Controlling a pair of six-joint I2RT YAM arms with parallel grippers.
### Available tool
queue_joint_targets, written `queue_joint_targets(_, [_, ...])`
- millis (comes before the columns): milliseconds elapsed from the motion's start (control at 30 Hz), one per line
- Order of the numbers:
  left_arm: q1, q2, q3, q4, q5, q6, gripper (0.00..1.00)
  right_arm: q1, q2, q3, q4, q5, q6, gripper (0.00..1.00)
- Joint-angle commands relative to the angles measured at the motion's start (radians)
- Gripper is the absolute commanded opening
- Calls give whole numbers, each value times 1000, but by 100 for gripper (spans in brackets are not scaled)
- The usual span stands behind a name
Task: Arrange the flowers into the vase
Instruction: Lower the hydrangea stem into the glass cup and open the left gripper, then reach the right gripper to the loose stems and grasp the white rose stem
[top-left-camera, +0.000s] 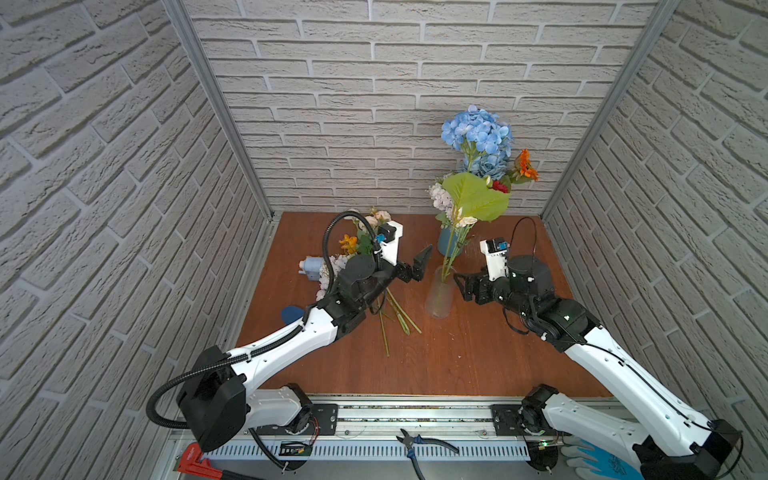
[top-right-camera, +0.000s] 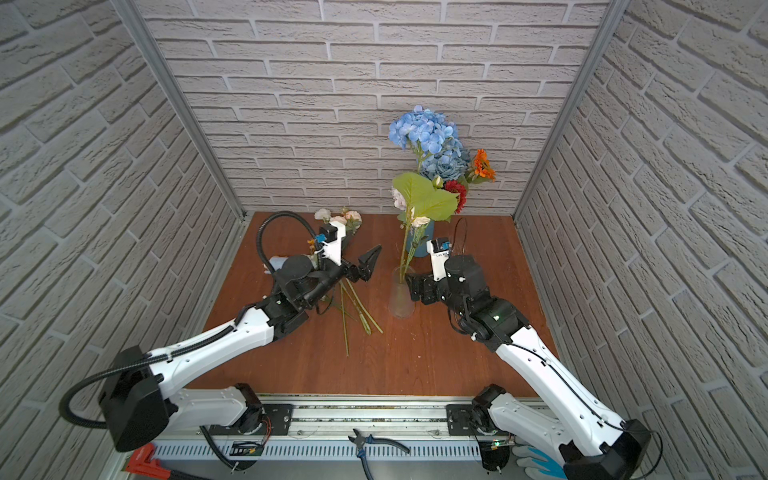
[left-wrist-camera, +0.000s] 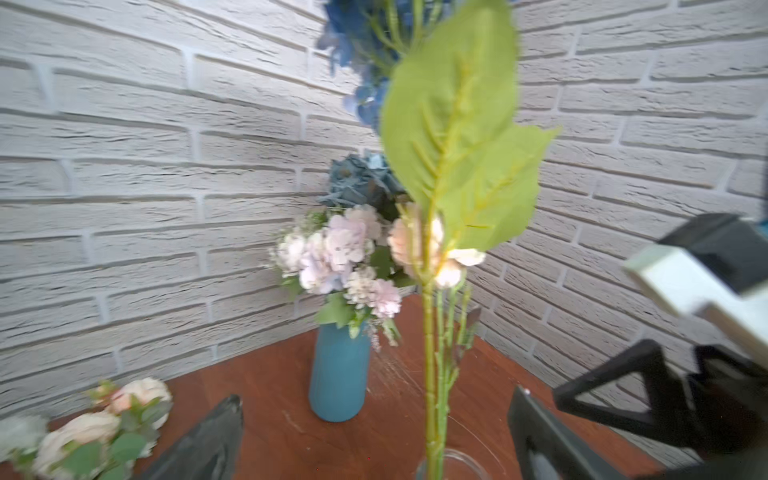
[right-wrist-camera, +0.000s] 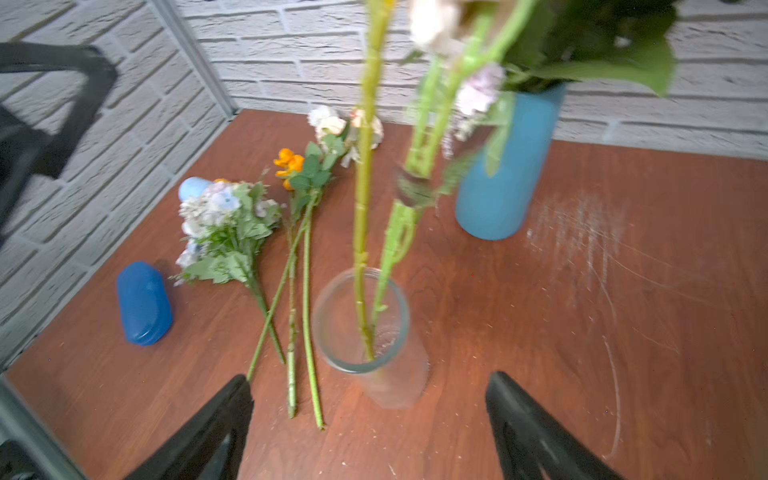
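On the brown table (top-left-camera: 457, 361), near its middle, a clear glass vase (top-left-camera: 439, 297) stands upright between my two grippers. My left gripper (top-left-camera: 422, 264) hovers just to the left of it, fingers spread wide with nothing between them. My right gripper (top-left-camera: 462, 286) sits just beside the glass on the right, its black fingers (right-wrist-camera: 216, 432) also parted and empty; I cannot tell whether one brushes the glass. Two long green stems (right-wrist-camera: 362, 216) stand in the glass vase: one carries the blue hydrangea (top-left-camera: 476, 131) and a big green leaf (top-left-camera: 473, 195), the other cream-white roses (top-left-camera: 466, 221). Behind it, close to the back wall, a blue vase (top-left-camera: 446, 245) holds lilac-white clusters (top-left-camera: 440, 195), a dusty-blue rose (top-left-camera: 492, 164), an orange daisy (top-left-camera: 525, 164) and a red daisy (top-left-camera: 500, 186). The other flowers lie flat on the table left of the glass vase, partly under my left arm: a lilac-white bunch (right-wrist-camera: 224, 216), an orange bloom (right-wrist-camera: 289, 162) and pale roses (right-wrist-camera: 332, 122), stems side by side. A small blue case (right-wrist-camera: 143, 303) lies near the left wall.
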Motion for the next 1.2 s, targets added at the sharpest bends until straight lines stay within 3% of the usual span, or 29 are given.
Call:
queue_joint_targets(0, [85,-61,-75,-64,-79,-98,98,101,59,66,8,-37,-54,86])
queue_joint_targets(267, [328,-211,-254,-168,-86,-324,98,252,330,171,115,-78,3,68])
queue_joint_targets(400, [408,-259,-334,-180,-51,-383,98,265,519,251,160,-26,125,54])
queue_joint_targets(533, [454,-290,-389,-204,-30,-410,98,265,693,324,225,-9,234,50])
queue_joint_targets(800, [488,-296,-485,-178,37,-449,98,254,1039,567,240,41,300,44])
queue_joint_targets(967, [499,-282,-513,-154,70,-451,98,240,1182,687,217,148,325,37])
queue_joint_targets(1167, [514,-271,-514,-135,94,-446,98,198,1288,759,222,166,370,30])
